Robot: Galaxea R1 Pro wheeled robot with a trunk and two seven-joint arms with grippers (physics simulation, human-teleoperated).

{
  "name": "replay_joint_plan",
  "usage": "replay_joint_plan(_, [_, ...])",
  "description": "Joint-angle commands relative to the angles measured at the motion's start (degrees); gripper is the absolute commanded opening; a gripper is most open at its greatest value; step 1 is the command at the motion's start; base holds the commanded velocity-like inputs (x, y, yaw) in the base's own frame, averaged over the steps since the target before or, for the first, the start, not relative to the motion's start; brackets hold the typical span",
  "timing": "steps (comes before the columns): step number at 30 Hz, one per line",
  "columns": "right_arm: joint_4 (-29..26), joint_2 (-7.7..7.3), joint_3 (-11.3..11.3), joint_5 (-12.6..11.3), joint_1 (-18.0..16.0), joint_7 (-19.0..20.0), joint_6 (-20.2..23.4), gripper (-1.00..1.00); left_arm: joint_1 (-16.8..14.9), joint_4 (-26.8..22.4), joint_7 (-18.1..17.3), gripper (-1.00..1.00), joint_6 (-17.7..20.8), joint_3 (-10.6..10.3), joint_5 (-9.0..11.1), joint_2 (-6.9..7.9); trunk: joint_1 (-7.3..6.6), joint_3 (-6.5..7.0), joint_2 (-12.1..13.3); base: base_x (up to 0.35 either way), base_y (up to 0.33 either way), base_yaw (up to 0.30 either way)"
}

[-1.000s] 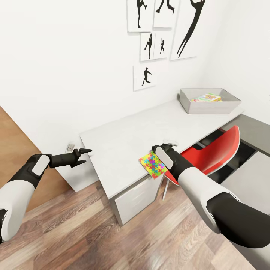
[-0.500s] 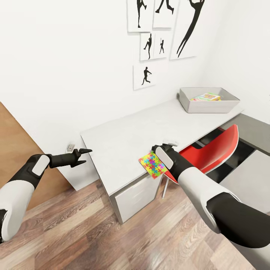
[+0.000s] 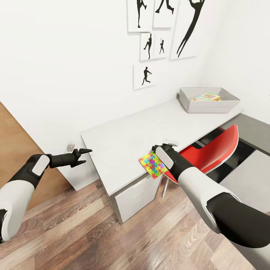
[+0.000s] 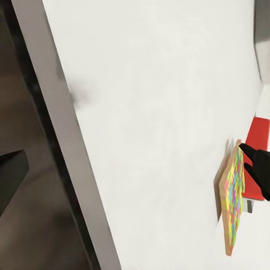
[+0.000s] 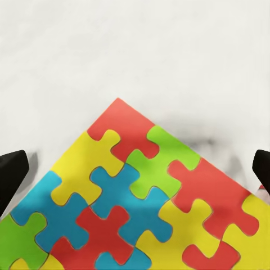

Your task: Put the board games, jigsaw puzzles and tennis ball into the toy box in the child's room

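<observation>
Currently the right gripper (image 3: 162,150) is at the near edge of the counter (image 3: 131,138), and a jigsaw puzzle (image 3: 152,164) hangs at that edge, partly over the counter top and partly past it. In the right wrist view the puzzle (image 5: 129,202) lies flat between the two dark fingertips (image 5: 11,177), with one corner pointing out over the pale surface. The tips stand wide on both sides of the puzzle, but I cannot tell whether the jaws press on it or only sit around it. The left wrist view shows the same puzzle (image 4: 233,208) on its edge with the black right gripper (image 4: 256,174) touching it.

The left gripper (image 3: 83,156) is beside the left end of the counter, above the wood floor (image 3: 112,240), well apart from the puzzle. Its jaws are spread and hold nothing.

At the far end of the counter, against the wall, stands the toy box (image 3: 208,100). Inside it lies a board game (image 3: 206,98) with a bright cover. A red chair (image 3: 210,152) is pushed under the counter, just beside the right arm. Black pictures of ball players (image 3: 144,77) hang on the white wall above.
</observation>
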Motion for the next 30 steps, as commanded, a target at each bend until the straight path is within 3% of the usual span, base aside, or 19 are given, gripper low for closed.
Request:
replay_joint_plan(1, [-0.04, -0.06, 0.36, -0.52, -0.04, -0.44, 0.31, 1.00, -0.04, 0.01, -0.29, 1.00, 0.26, 0.22, -0.31, -0.02, 0.00, -0.05, -0.03, 0.000, 0.000, 0.000])
replay_joint_plan(11, [-0.06, -0.07, 0.31, -0.52, -0.04, -0.44, 0.31, 1.00, -0.04, 0.01, -0.29, 1.00, 0.26, 0.22, -0.29, -0.02, 0.00, 0.09, -0.03, 0.000, 0.000, 0.000])
replay_joint_plan(30, [-0.12, -0.07, 0.27, -0.46, -0.04, -0.44, 0.31, 1.00, -0.04, 0.01, -0.29, 1.00, 0.26, 0.22, -0.30, -0.02, 0.00, 1.77, -0.03, 0.000, 0.000, 0.000])
